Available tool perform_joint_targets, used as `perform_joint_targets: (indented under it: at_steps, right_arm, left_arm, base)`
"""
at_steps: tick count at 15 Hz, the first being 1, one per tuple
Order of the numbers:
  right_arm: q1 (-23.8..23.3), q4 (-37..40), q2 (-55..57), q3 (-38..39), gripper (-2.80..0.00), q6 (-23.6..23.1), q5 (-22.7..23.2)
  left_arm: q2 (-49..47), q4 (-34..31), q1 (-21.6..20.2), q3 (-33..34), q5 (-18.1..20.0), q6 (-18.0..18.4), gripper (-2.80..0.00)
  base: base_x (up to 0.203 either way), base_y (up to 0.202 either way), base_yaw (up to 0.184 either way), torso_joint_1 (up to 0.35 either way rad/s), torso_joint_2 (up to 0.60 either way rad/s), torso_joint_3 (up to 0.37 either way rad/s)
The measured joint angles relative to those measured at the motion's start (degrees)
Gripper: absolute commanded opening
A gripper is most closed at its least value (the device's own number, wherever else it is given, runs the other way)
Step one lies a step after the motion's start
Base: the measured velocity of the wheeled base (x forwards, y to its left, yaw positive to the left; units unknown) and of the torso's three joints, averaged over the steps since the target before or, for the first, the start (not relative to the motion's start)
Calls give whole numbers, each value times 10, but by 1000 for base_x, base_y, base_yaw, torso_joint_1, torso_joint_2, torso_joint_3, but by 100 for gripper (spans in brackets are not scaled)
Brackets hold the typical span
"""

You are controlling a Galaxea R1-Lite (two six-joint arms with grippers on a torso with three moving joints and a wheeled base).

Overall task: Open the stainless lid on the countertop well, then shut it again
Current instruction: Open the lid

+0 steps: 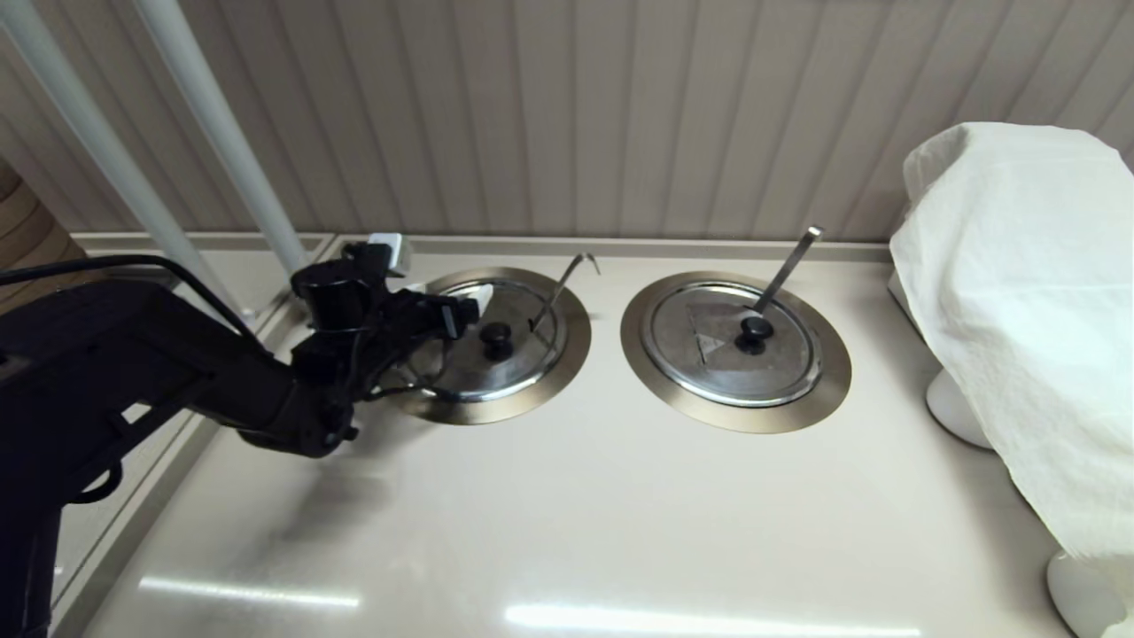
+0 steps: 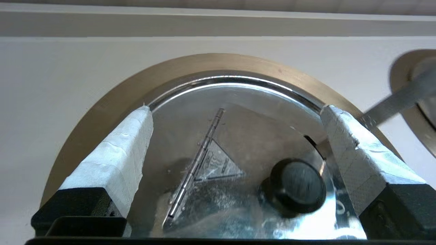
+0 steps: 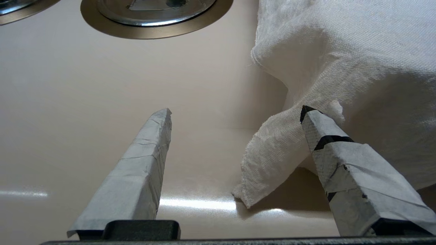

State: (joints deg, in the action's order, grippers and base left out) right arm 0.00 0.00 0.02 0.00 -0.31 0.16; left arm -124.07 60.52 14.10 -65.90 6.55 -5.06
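The stainless lid [image 1: 509, 368] lies flat on the countertop well, whose bronze-toned flange [image 1: 571, 350] rings it. Its black knob [image 1: 496, 337] stands at the centre, and a thin hook-ended wire handle [image 1: 564, 282] rises through the edge slot. My left gripper [image 1: 436, 273] hovers over the lid's left side, open. In the left wrist view the left gripper [image 2: 236, 109] straddles the lid [image 2: 245, 132], with its crease line and triangle mark between the white pads. The knob [image 2: 296, 187] sits near one pad, untouched. My right gripper [image 3: 236, 111] is open above the bare counter, out of the head view.
A twin lid [image 1: 709, 354] with a flat bar handle [image 1: 787, 264] sits in a second ring to the right. A white cloth [image 1: 1019, 310] covers something at the far right, and its corner [image 3: 269, 160] hangs between the right fingers. White poles [image 1: 221, 133] stand at the back left.
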Motion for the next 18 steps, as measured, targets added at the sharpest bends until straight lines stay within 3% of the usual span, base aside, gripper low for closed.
perform_joint_targets:
  at_steps: [3,5,9,11,18]
  right_arm:
    - [0,0,0,0,0,0,0]
    - [0,0,0,0,0,0,0]
    - [0,0,0,0,0,0,0]
    - [0,0,0,0,0,0,0]
    - [0,0,0,0,0,0,0]
  left_arm:
    - [21,4,-35,52,131,15,0]
    - [25,6,-45,78,175,64,0]
    - [-7,44,-41,85,178,157,0]
    - [-32,81,-31,70,161,162,0]
    - [-65,86,-17,53,141,164,0]
  base:
    - [0,0,0,0,0,0]
    - [0,0,0,0,0,0]
    - [0,0,0,0,0,0]
    - [0,0,0,0,0,0]
    - [0,0,0,0,0,0]
